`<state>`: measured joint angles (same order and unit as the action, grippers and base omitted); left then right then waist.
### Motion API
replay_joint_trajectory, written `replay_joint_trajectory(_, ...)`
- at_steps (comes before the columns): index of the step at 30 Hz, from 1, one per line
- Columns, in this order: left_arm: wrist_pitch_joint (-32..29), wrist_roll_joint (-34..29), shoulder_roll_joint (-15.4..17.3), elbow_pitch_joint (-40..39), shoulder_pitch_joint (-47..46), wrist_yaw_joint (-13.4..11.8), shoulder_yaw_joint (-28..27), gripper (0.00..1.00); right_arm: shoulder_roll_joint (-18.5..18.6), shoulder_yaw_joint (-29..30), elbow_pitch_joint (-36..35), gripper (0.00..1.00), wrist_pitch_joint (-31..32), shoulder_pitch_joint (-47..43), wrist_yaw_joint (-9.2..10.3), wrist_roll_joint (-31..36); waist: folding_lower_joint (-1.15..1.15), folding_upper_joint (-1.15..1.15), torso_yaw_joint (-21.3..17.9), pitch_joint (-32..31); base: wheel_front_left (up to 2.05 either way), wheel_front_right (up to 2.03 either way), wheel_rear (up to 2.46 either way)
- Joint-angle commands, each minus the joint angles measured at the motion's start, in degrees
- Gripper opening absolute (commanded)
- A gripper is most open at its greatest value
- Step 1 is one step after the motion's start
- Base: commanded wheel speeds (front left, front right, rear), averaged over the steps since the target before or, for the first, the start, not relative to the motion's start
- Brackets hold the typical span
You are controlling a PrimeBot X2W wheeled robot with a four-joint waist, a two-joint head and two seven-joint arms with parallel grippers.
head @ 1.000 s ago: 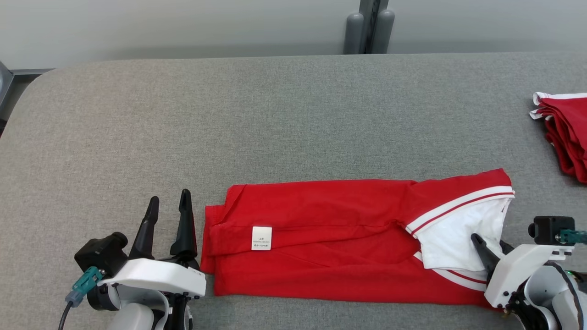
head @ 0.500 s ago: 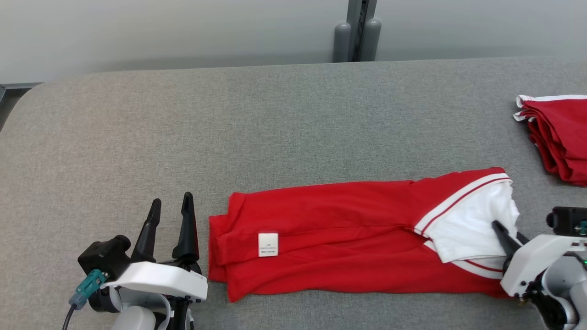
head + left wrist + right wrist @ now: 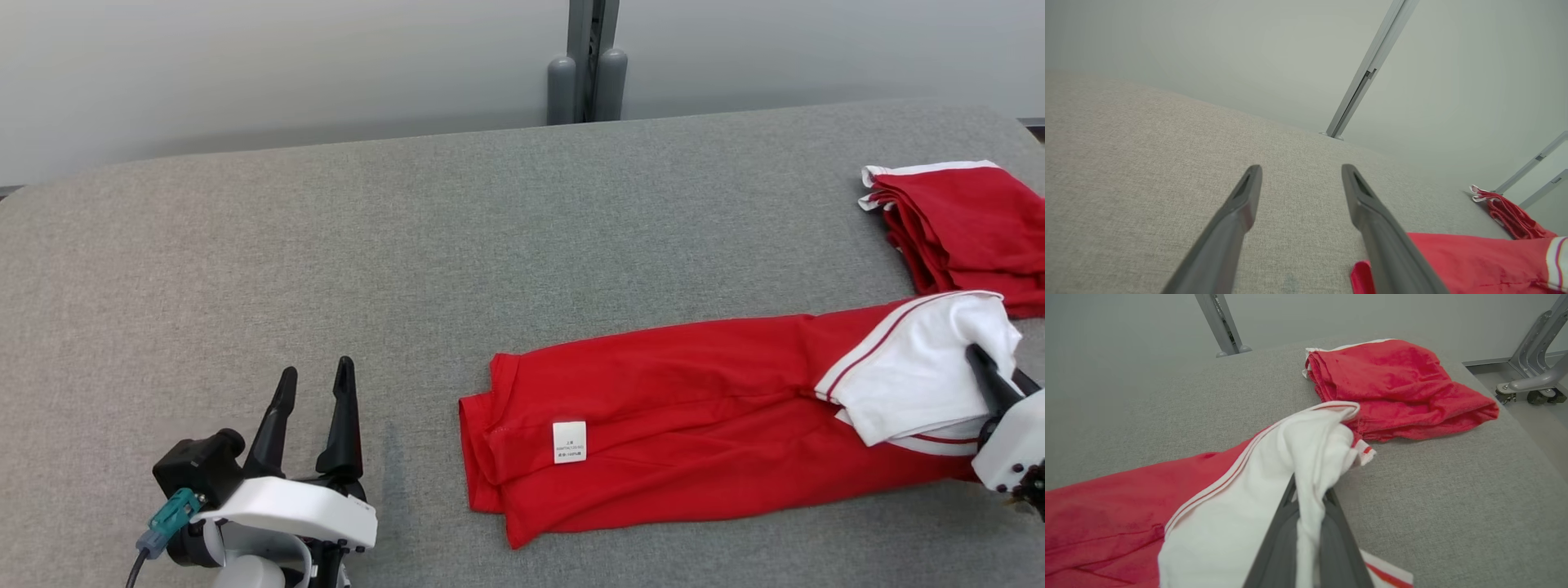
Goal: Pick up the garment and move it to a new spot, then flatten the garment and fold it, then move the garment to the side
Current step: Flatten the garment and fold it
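The garment (image 3: 694,416) is a long folded red shirt with a white, red-striped sleeve end, lying on the grey table (image 3: 408,245). My right gripper (image 3: 992,371) is shut on the white sleeve fabric at its right end; in the right wrist view that cloth (image 3: 1274,465) bunches over and between the fingers of the right gripper (image 3: 1309,494). My left gripper (image 3: 317,367) stands open at the lower left, a gap away from the garment's left edge. In the left wrist view the left gripper (image 3: 1301,169) holds nothing, and the garment (image 3: 1474,261) lies to its right.
A second pile of folded red cloth (image 3: 963,220) with white trim lies at the table's right end, just beyond the held sleeve; it also shows as the red pile (image 3: 1396,384) and the pile (image 3: 1506,212). A grey post (image 3: 588,73) stands behind the table's far edge.
My right gripper closed on the white sleeve and dragged the garment right, away from the left gripper and up to the red pile. The head camera also turned right.
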<state>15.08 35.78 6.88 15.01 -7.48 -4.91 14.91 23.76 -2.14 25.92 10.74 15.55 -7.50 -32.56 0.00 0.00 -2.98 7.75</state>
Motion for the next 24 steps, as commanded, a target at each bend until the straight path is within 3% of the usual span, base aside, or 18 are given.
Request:
replay_joint_trajectory(1,-0.08,-0.33,0.33,0.11,0.11,0.20,0.04,1.00,-0.37,-0.07,-1.62,0.00,0.59,-0.57,0.01,-0.56,0.00,0.00,-0.41,-0.31,0.00,0.00,0.00)
replay_joint_trajectory(16,-0.43,0.00,0.39,0.51,-0.68,0.31,1.12,1.00,-4.88,-10.31,-23.80,0.00,7.38,-3.96,0.01,-2.66,0.00,0.00,-0.13,-1.07,0.00,0.00,0.00)
replay_joint_trajectory(24,-0.35,0.31,0.21,0.84,-1.36,0.32,1.35,1.00,-9.94,-20.51,-26.01,0.00,8.78,-1.71,0.01,-2.50,0.00,0.00,0.83,-1.13,0.00,0.00,0.00)
